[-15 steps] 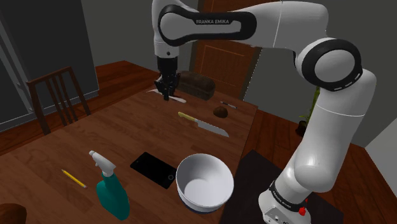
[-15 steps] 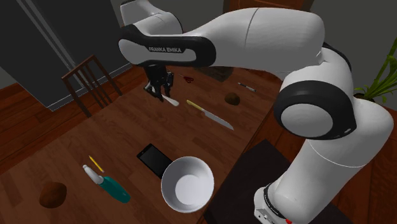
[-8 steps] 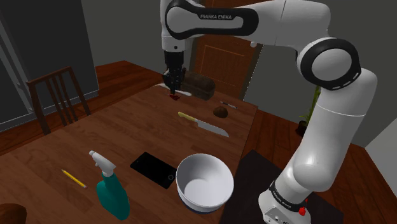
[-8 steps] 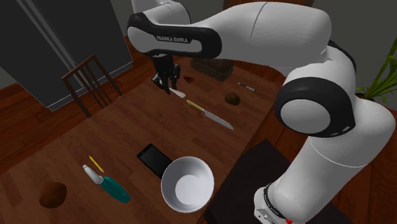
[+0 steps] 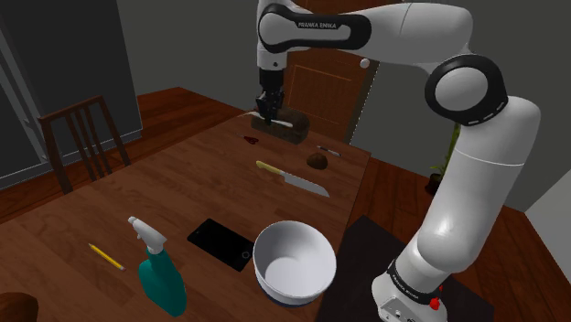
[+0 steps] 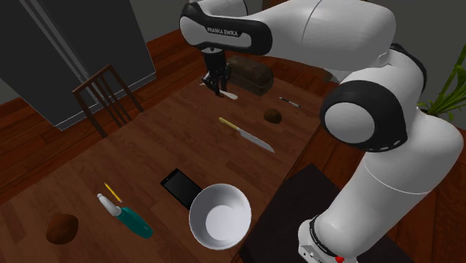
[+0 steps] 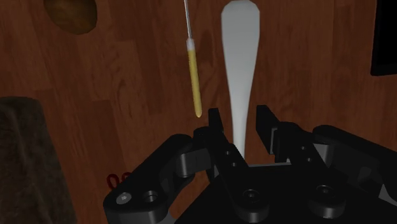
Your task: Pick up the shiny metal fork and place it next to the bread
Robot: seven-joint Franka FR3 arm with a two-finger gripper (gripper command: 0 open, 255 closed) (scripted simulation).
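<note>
Shoulder view: the black gripper [image 5: 267,117] hung above the wooden table [image 5: 137,201], beside the dark bread loaf [image 5: 289,128], its load hard to make out. Second exterior view: a pale fork [image 6: 228,95] jutted from it. Wrist view: fingers [image 7: 214,124] clasped the fork's handle, its other end hidden; the yellow-handled knife [image 7: 196,83] was cut off.
</note>
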